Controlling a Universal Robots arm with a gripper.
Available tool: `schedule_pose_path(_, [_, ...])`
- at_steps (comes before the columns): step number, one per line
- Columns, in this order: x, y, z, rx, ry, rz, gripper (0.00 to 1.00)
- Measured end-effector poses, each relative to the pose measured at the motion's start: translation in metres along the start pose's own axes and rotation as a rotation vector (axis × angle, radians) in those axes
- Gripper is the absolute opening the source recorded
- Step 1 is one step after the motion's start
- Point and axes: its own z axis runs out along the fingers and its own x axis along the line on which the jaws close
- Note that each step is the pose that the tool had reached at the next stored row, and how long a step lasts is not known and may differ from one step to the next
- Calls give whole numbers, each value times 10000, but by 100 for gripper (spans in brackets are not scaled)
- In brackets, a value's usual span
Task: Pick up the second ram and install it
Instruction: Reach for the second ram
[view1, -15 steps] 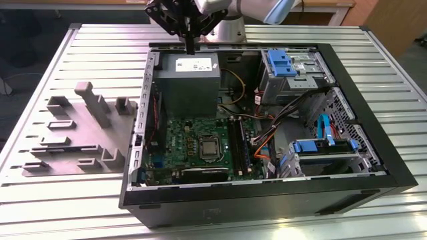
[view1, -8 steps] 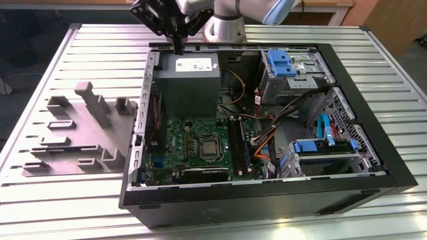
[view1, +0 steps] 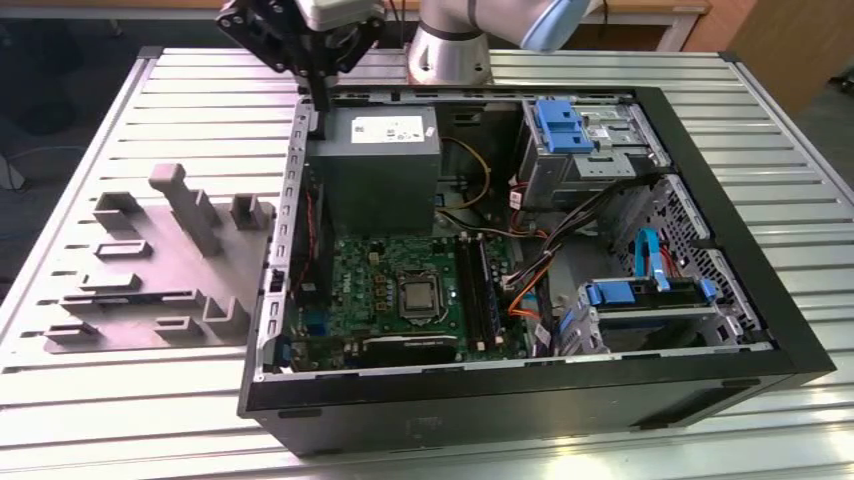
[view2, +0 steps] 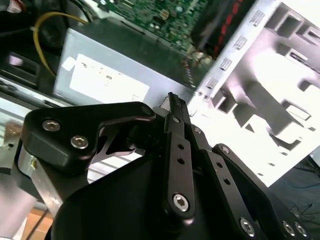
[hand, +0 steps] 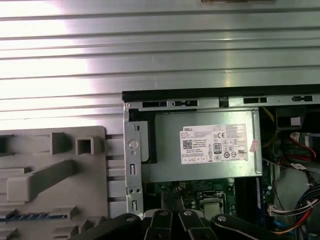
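Observation:
My gripper (view1: 320, 98) hangs above the far corner of the open computer case (view1: 747, 370), on the exterior view's left, beside the grey power supply (view1: 378, 165). Its black fingers (view2: 173, 102) are pressed together with nothing between them. In the first wrist view the gripper (hand: 172, 207) points down over the green motherboard (hand: 175, 189). The second ram (hand: 30, 216) shows as a blue-green strip lying in a long slot of the grey holder (hand: 50, 175), to the side of the gripper and apart from it. The motherboard's black memory slots (view1: 474, 285) lie near the case's middle.
The grey holder (view1: 160, 270) with raised posts sits on the ribbed metal table (view1: 80, 400), at the exterior view's left of the case. Inside the case are the processor socket (view1: 419, 294), loose cables (view1: 527, 270) and blue drive bays (view1: 641, 292).

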Motion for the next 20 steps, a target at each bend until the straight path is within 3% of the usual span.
schedule_pose_path(7, [226,-31,16,0,0,-1,11])
schedule_pose_path(20, [476,-197,71,0,-1,-1,11])
